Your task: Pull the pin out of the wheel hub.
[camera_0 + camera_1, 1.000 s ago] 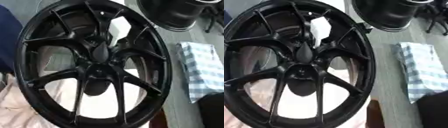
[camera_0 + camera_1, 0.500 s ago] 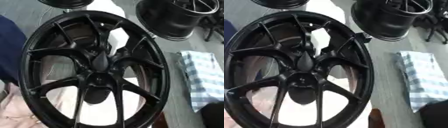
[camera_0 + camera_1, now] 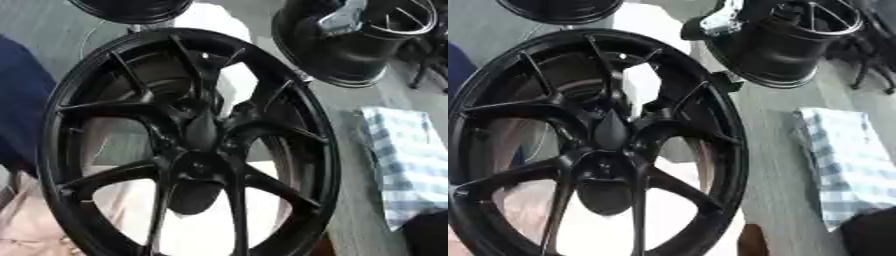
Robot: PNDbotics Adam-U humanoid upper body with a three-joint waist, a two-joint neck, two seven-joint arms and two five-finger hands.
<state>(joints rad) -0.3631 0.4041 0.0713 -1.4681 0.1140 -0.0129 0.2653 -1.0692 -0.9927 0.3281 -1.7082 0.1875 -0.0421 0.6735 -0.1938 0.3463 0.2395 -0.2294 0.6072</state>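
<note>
Wheel hub [image 3: 188, 150], one large black spoked rim, fills the view; it looks heavy and rigid. No pin can be made out at its centre; presumably small, stiff, best pinched at its head. One hand shows at the top right. Beyond the hub stand two more dark rims [image 3: 785, 40]; right of it lies one checked cloth [image 3: 411, 160]

This looks like a wheel workshop or tyre-fitting bay, though the close view leaves some doubt. A large black alloy wheel [image 3: 188, 145] with slim spokes fills most of the frame. Behind it a second black rim [image 3: 785, 42] lies on its side, and the edge of a third rim [image 3: 131, 9] shows at the top. They are over a plain grey floor [image 3: 785, 165], with a blue-and-white checked cloth [image 3: 411, 160] lying to the right.
</note>
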